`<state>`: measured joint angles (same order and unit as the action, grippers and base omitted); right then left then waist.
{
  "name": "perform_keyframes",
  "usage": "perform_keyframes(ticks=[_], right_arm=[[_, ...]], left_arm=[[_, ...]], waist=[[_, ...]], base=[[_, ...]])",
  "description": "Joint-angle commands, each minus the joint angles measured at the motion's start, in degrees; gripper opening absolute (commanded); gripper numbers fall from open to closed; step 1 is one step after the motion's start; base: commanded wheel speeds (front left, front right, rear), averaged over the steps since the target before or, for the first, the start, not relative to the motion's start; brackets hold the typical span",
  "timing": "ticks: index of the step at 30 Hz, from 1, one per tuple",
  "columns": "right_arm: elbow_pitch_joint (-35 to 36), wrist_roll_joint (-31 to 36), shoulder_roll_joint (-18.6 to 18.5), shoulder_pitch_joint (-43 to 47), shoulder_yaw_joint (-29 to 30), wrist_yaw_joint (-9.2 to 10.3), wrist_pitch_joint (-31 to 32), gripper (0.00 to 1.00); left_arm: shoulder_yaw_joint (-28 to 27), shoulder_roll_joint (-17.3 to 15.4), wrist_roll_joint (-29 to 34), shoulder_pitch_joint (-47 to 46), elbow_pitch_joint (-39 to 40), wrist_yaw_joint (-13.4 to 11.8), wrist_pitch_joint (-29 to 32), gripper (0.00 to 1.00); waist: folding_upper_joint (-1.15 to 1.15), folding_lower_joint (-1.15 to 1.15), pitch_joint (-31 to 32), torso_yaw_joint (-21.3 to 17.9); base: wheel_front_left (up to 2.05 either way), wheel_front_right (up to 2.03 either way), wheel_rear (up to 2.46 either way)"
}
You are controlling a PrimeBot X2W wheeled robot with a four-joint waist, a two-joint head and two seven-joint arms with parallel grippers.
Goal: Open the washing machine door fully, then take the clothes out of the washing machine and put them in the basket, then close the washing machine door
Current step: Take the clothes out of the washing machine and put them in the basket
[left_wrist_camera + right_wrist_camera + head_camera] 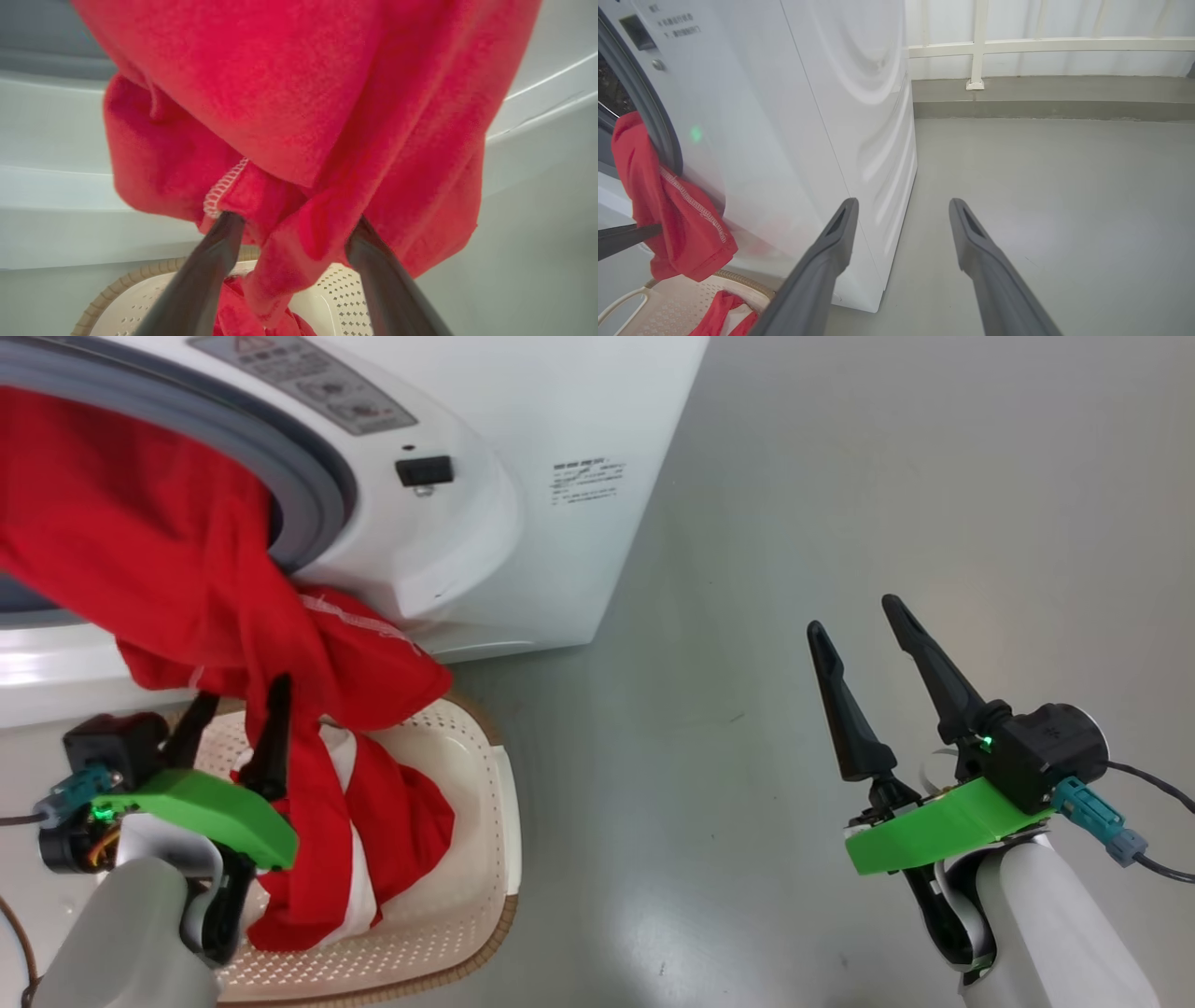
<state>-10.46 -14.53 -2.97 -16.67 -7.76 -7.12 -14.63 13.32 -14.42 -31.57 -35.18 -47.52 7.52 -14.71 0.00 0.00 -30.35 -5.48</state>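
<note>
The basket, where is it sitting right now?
In the head view the basket sits lower left on the floor, just in front of the washing machine, below the red clothes spilling from its opening.

We look at a plain laundry corner: a white front-loading washing machine [822,116] stands on a bare grey floor [1041,186], a laundry basket [467,747] at its foot, and a white railing [978,46] runs along the floor's far edge.
</note>
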Motion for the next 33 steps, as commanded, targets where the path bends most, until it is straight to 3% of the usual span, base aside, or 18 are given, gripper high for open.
perform_keyframes(ticks=[1,17,33], right_arm=[[1.2,0.37,0.1,1.48,-0.66,-0.36,-0.37,1.0],[1.26,1.54,0.1,2.87,0.43,-0.36,-0.37,1.0],[1.08,1.83,0.1,3.41,0.22,-0.36,-0.37,1.0]], left_arm=[[-2.83,-1.91,1.18,1.92,2.7,-0.03,-0.29,1.0],[-13.44,-0.86,7.5,13.57,26.43,-0.03,-0.29,1.0],[-19.92,1.04,10.18,24.03,43.4,-0.03,-0.29,1.0]], waist=[[0.0,0.0,0.47,0.51],[0.0,0.0,2.05,2.62],[0.0,0.0,2.86,2.86]], base=[[0.0,0.0,0.0],[0.0,0.0,0.0],[0.0,0.0,0.0]])
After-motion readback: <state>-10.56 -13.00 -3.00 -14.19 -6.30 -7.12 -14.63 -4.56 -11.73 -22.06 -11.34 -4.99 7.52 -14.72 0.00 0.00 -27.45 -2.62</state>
